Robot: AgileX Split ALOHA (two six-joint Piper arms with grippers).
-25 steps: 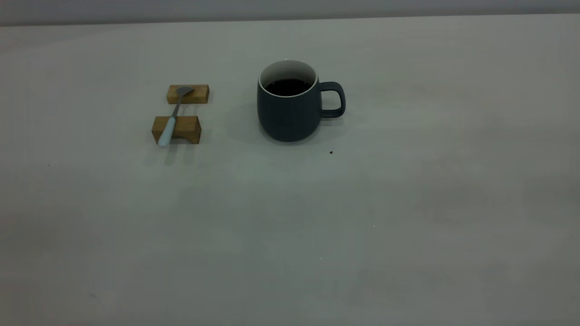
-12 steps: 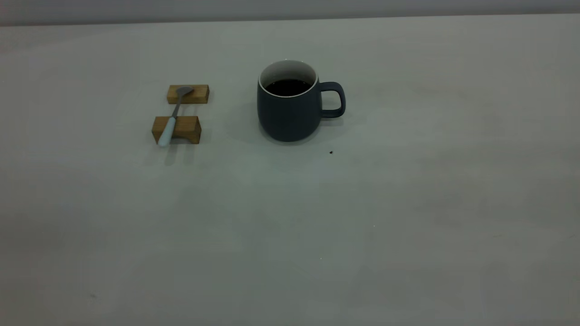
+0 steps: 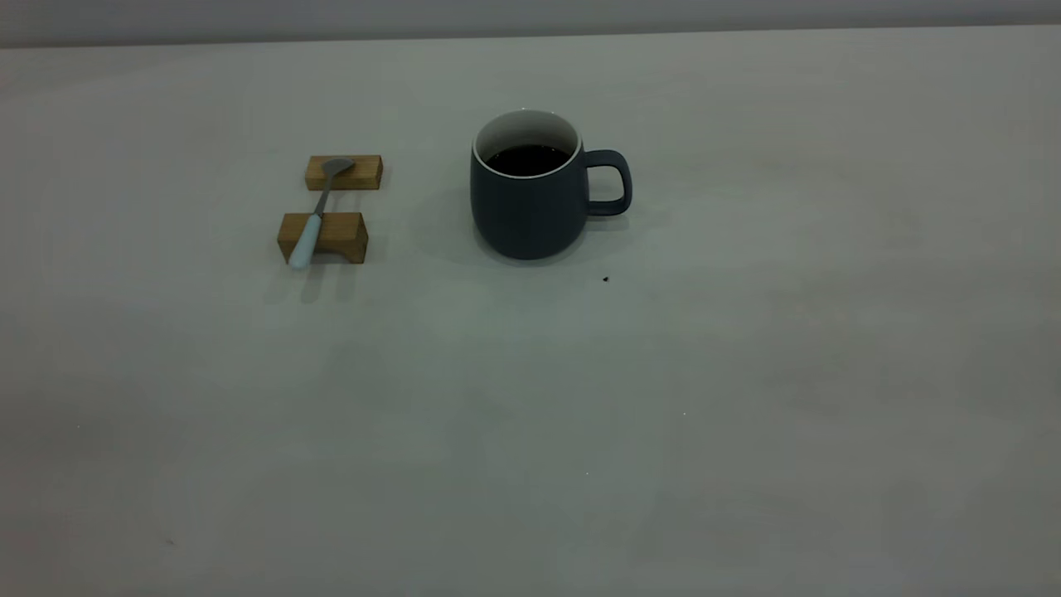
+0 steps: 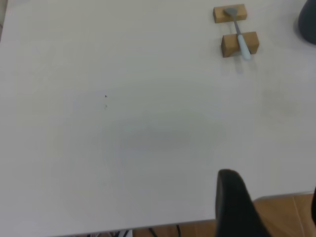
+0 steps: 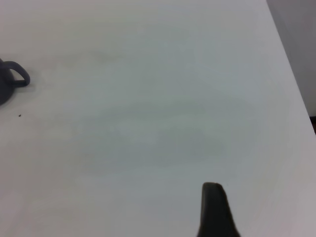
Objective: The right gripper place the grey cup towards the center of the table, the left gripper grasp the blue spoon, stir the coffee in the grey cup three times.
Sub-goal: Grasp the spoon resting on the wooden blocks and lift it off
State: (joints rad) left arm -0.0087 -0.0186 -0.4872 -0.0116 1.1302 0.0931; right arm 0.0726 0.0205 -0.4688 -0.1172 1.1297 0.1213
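Both grippers' fingers [image 4: 236,207] far from grey cup [image 3: 527,199]

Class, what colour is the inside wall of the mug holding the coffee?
White, above the dark coffee, in the grey cup; clearest in the exterior view.

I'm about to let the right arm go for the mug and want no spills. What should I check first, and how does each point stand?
1. Grey cup upright on the table: ok.
2. Handle facing the right arm's side, unobstructed: ok.
3. Coffee below the rim: ok.
4. Blue spoon resting across the two wooden blocks, apart from the cup: ok.
5. Right gripper far from the cup, open or shut: cannot tell.
6. Left gripper back near the table edge: ok.
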